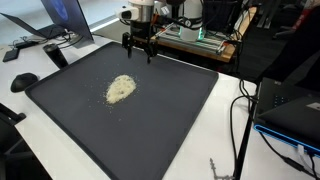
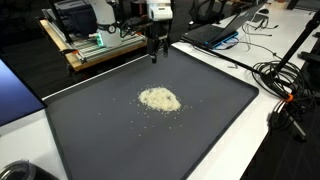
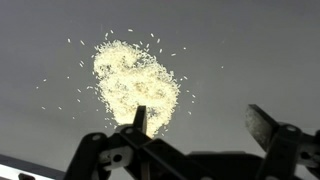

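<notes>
Below the matt black gripper [image 3: 198, 120], the dark mat [image 3: 262, 50] is looking dull and finely textured; the pale rice pile [image 3: 135, 85] is looking dry and granular.

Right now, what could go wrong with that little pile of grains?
The open jaws could push through the grain pile and scatter it; stray grains already lie around it. Tiny grains would likely slip between them. Swept grains might roll off the dark mat toward the cables.

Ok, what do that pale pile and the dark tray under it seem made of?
The pile looks like loose dry grain, likely rice: small pale elongated bits, some scattered. The tray seems matte dark plastic or rubber: raised rim, no glare.
</notes>
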